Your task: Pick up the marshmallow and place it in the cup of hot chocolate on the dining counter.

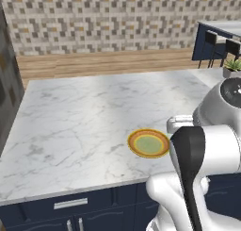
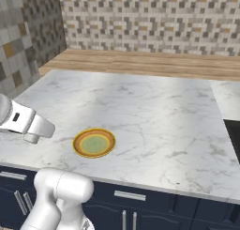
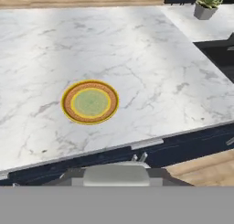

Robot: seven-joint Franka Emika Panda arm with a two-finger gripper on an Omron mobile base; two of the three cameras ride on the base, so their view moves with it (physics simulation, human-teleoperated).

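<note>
1. Gripper: closed down narrow. Cannot tell whether anything small sits pinched between the jaws.
2. Just outward, seen in the hand view: green yellow-rimmed plate (image 3: 90, 102) lying flat on the marble counter (image 3: 151, 58) near its front edge, bare, with no white block on it or beside it.
3. Marshmallow: off the plate and nowhere on the open marble; probably carried in the closed gripper, judged only from that.
4. Step in hand, as a guess: pick-up done, carry to the cup of hot chocolate about to start.
5. Next move: turning or driving toward the dining counter (image 1: 221, 26) at far right, keeping the grip closed on such a soft piece, then stopping above the cup before releasing.
6. Left base view and, cut off at the top, hand view: dining counter on its navy base with dark stools (image 1: 221, 45), well apart from the plate; cup too far off to make out.
7. Left base and hand views: potted plant (image 1: 232, 66) at the marble's far corner.
8. Right base view only: white arm (image 2: 24, 123) reaching in over the counter's left end, near the plate.
9. All three views: navy drawer fronts (image 3: 192, 143) under the front edge.
</note>
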